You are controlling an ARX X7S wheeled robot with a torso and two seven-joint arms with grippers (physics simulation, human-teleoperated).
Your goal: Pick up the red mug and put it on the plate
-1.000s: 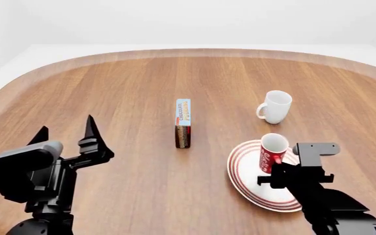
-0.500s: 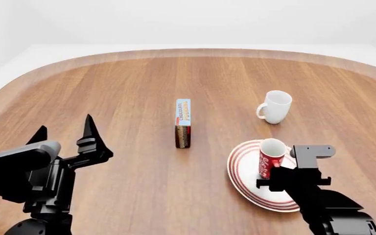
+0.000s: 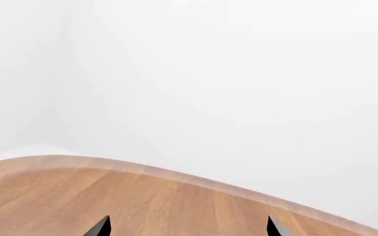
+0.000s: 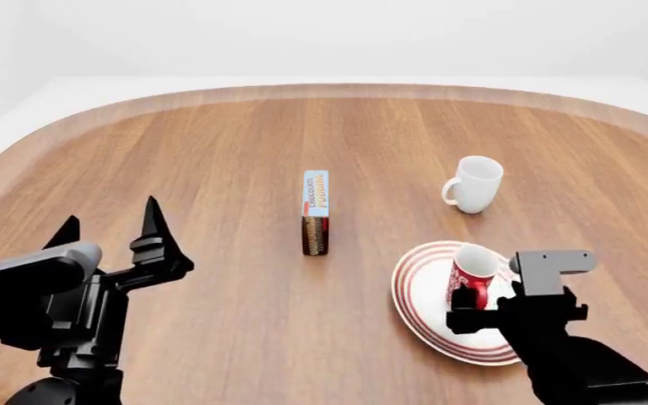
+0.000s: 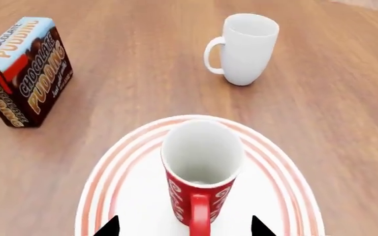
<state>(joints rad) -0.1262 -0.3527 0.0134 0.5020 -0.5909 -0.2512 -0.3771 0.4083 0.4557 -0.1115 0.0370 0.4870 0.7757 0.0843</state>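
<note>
The red mug (image 5: 201, 169) stands upright on the plate (image 5: 130, 196), white inside, with its handle turned toward my right gripper (image 5: 185, 227). That gripper is open, its fingertips wide apart on either side of the handle and not touching it. In the head view the red mug (image 4: 472, 274) is on the plate (image 4: 425, 316), just in front of the right gripper (image 4: 479, 305). My left gripper (image 4: 110, 218) is open and empty above the table's left side; the left wrist view shows only its fingertips (image 3: 100, 227) over bare wood.
A plain white mug (image 4: 476, 183) stands on the table beyond the plate and also shows in the right wrist view (image 5: 245, 47). A chocolate pudding box (image 4: 316, 211) stands upright mid-table, left of the plate. The rectangular wooden table (image 4: 245, 152) has a white wall behind it.
The red mug has come down onto the plate. My right gripper has let go of it and drawn back a little. The left arm has barely moved.
</note>
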